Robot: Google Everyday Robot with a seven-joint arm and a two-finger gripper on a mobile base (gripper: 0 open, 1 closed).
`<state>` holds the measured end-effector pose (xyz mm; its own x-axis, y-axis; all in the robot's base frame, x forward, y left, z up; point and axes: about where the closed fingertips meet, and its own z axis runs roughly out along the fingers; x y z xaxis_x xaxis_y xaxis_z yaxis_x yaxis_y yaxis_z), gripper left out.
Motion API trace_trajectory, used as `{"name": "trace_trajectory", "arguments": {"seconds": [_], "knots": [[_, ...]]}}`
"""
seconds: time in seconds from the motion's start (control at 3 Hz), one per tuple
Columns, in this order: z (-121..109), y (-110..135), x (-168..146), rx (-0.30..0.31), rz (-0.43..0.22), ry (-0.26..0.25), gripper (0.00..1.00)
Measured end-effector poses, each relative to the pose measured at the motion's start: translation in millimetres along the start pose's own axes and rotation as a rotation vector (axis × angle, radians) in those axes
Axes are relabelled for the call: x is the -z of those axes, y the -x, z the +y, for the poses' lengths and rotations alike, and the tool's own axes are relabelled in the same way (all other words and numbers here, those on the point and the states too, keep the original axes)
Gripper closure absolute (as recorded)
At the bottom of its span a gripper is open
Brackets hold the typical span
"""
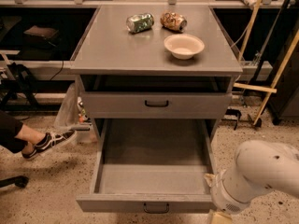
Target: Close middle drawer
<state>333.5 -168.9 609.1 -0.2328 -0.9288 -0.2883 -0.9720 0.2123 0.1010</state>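
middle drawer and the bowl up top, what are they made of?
Middle drawer: looks like painted wood, matte grey, flat board walls. Bowl: pale beige, matte; paper fibre or plastic, unclear. Gripper sits at the bottom edge, beside the drawer's front corner.

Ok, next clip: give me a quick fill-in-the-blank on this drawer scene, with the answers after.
The middle drawer is pulled ____.
Inside the middle drawer lies ____.
On the cabinet top, near the green can and the brown can, sits one ____.
The gripper is at the picture's bottom edge, by the drawer's front ____ corner.
Missing words: open; nothing; bowl; right.
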Motion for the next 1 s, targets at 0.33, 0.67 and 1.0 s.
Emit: {"name": "trace_trajectory", "arguments": {"seconds": [0.33,0.67,1.0], "knots": [[-10,-32,-74,-0.034,0.054,0.006,0.00],[-15,-68,-132,-0.100,0.086,0.023,0.00],[-6,-90,-148,-0.143,0.102,0.045,0.00]]}}
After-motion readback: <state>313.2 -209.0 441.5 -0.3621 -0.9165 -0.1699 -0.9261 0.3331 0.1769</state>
